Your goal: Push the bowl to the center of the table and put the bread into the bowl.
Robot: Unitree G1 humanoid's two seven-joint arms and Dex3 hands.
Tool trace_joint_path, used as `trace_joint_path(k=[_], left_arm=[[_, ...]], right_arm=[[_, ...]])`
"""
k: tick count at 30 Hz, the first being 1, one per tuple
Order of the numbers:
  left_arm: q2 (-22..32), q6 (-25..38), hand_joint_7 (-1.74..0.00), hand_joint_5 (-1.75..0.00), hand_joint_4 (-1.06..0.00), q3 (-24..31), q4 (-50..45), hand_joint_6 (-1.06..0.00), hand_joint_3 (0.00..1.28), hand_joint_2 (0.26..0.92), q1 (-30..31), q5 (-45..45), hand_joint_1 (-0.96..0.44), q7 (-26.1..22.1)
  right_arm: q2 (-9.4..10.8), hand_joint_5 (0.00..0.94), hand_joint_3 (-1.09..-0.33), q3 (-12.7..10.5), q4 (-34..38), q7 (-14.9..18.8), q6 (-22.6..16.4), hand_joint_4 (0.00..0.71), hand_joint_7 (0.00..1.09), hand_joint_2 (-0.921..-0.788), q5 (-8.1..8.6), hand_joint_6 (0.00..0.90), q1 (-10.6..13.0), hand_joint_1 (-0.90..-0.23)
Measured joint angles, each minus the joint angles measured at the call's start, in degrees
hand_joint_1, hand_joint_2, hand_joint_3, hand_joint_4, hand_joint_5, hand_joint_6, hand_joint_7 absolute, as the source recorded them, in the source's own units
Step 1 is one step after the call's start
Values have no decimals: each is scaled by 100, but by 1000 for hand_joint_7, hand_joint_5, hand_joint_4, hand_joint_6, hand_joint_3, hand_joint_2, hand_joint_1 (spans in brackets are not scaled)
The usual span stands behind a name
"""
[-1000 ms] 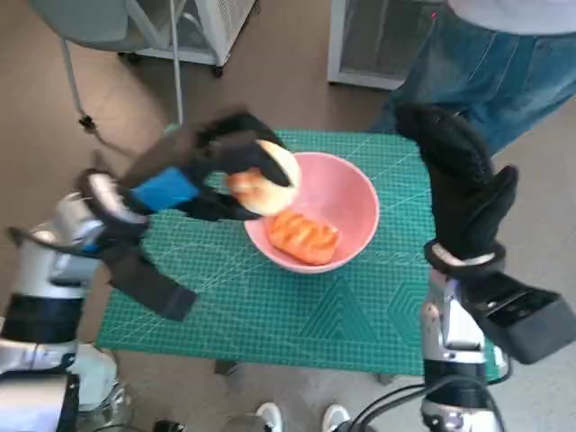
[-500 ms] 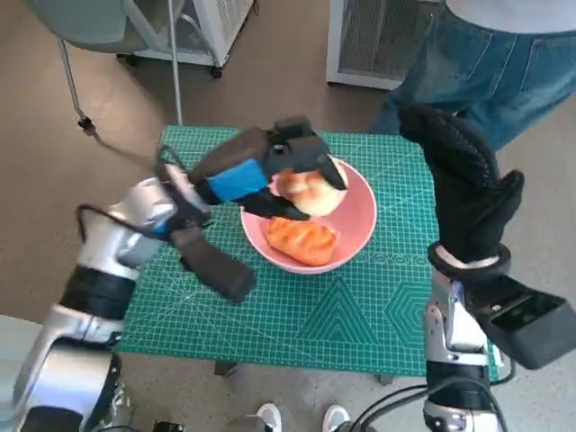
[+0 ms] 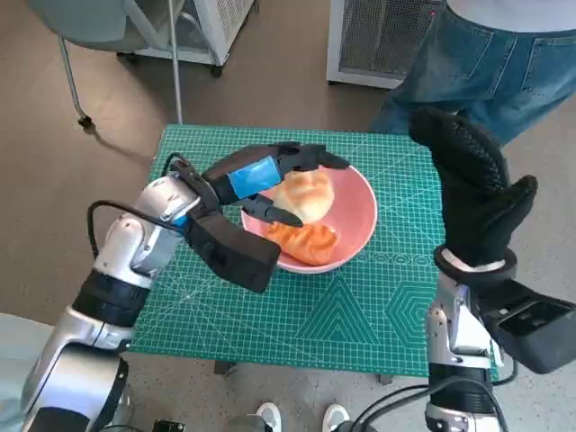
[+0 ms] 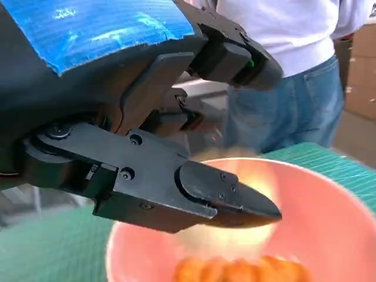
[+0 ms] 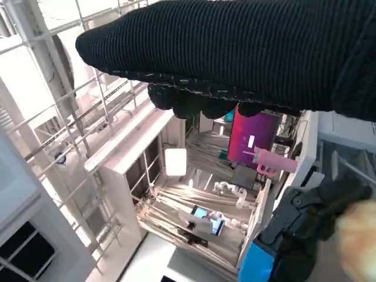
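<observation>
The pink bowl [image 3: 364, 200] stands on the green mat [image 3: 360, 315], near the middle and toward the far edge. An orange-brown bread [image 3: 304, 240] lies in it, and a pale round roll [image 3: 306, 195] sits beside it inside the bowl. My left hand [image 3: 270, 180] hovers over the bowl's far-left rim with its fingers [image 4: 223, 191] spread around the roll, not closed on it. In the left wrist view the roll [image 4: 235, 235] is a pale blur below the fingers, above the orange bread [image 4: 241, 271]. My right hand [image 3: 472, 193] is raised at the table's right side, holding nothing.
A person in jeans [image 3: 486, 72] stands at the far right edge of the table. A chair [image 3: 99, 27] and white cabinets [image 3: 378, 40] stand beyond. Shoes [image 3: 297, 417] show at the near edge. The right wrist view shows shelving and my left hand [image 5: 282, 247].
My left hand carried the pale roll rightward over the bowl, then spread its fingers; the roll now lies lower, inside the bowl. My right hand stayed raised.
</observation>
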Motion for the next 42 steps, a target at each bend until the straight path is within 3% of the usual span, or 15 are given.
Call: trace_joint_path(k=[13, 19, 29, 36, 42], left_arm=[[-68, 74, -97, -7, -136, 852, -169, -293, 13, 878, 230, -2033, -261, -630], [-269, -40, -111, -31, -208, 1453, -263, -339, 20, 907, 524, -2977, -320, -498], [-958, -772, -106, -45, -311, 2181, -463, -398, 109, 921, 1311, -4280, -372, -104], [-1794, -1165, -76, -20, -300, 2357, -846, -381, 158, 921, 1796, -5035, -196, 136], [-2209, -1341, -46, -2, -236, 2313, -1062, -350, 247, 921, 2113, -5157, 7, 160]], right_arm=[[35, 63, -761, 23, -3, -1, -2, 260, 708, -921, -9, -1, 0, -585], [35, 63, -763, 43, -16, 0, 0, 259, 708, -921, -7, -1, 0, -586], [35, 64, -771, 109, -114, -27, 57, 255, 708, -921, -58, -1, -5, -580], [64, 66, -777, 197, -178, -111, 128, 252, 713, -921, -104, -1, -125, -579], [81, 68, -779, 257, -222, -172, 159, 251, 702, -921, -276, -1, -252, -576]])
